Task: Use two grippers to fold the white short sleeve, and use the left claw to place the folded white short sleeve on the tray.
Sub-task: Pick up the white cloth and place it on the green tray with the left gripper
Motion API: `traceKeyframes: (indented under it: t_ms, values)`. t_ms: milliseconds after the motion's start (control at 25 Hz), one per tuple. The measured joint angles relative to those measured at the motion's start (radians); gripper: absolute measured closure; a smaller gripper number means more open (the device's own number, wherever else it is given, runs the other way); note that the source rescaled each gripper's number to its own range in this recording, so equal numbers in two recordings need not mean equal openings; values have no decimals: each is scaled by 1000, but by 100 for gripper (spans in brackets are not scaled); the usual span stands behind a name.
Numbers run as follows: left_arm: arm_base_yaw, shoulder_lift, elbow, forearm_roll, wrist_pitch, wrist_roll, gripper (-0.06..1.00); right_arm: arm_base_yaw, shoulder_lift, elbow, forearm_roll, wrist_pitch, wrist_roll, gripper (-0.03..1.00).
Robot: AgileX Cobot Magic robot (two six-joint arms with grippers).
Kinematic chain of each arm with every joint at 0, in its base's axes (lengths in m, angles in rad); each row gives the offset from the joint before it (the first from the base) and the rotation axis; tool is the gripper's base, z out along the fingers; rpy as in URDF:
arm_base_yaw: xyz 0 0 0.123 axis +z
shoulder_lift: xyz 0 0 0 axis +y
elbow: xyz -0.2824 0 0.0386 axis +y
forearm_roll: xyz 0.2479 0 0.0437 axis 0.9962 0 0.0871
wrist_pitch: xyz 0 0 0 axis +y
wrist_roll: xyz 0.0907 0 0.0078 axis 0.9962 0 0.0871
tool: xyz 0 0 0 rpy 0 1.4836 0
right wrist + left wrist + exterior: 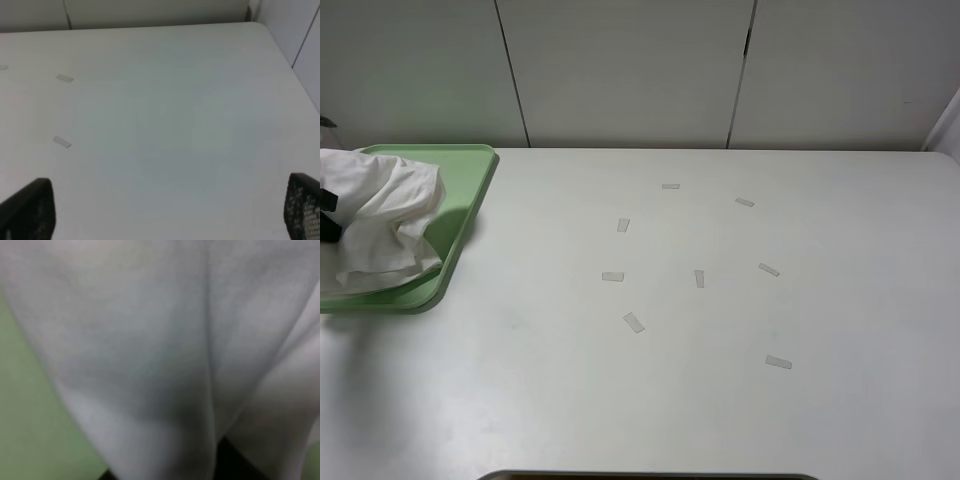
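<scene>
I see left claw (328, 215) narrow, pinching bunched white short sleeve (385, 215) over tray (470, 190) at table's far-left corner; right gripper (165, 210) wide, empty.

White short sleeve (380, 215) upper left: soft matt cotton-like cloth, wrinkled. Tray (470, 190) under it: smooth pale green plastic, slight sheen. Table (720, 330): smooth matt off-white. Tape strips (634, 322) mid-frame: thin, pale, semi-translucent.
</scene>
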Motion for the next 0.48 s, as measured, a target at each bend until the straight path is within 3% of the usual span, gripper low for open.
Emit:
traceKeyframes:
  t_ms: [480]
  values:
    - [18,0,-5,6,-9,0,80,0,0,0,0,0,0,-3]
